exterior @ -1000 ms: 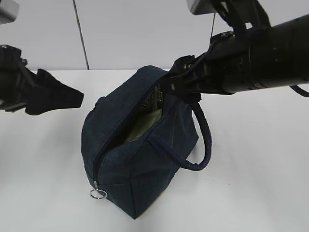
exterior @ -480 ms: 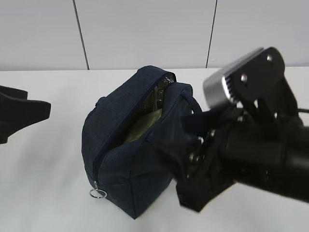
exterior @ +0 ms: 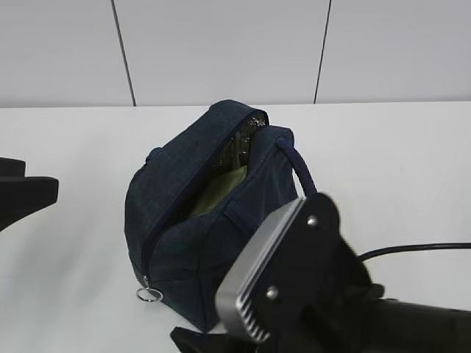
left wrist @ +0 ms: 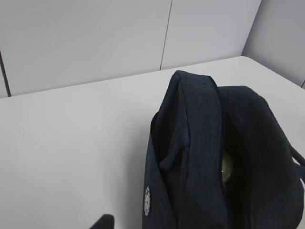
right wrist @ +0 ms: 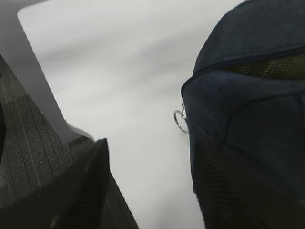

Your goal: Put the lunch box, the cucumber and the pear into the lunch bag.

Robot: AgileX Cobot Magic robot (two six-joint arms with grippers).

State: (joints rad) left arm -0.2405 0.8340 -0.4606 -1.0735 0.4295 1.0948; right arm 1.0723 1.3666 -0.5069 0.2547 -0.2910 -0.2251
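The dark navy lunch bag (exterior: 210,220) stands unzipped in the middle of the table, its metal ring pull (exterior: 149,295) at the front lower corner. A pale green surface (exterior: 221,193) shows inside the opening, likely the lunch box lid. The left wrist view shows the bag (left wrist: 205,157) with a yellow-green glint (left wrist: 228,169) inside. The cucumber and the pear are hidden. My left gripper (exterior: 33,179) is open and empty at the left edge, clear of the bag. My right gripper (right wrist: 150,157) is open and empty, low at the bag's front, near the ring pull (right wrist: 180,119).
My right arm's wrist block (exterior: 294,287) fills the lower right of the exterior view, close to the camera, and hides the lower part of the bag's handle and front right corner. A grey wall (exterior: 221,51) runs behind the table. The table edge (right wrist: 43,90) and floor show at the left.
My right arm has swung from above the bag's far right side down to its front, close to the camera. My left gripper has drawn back to the left edge.
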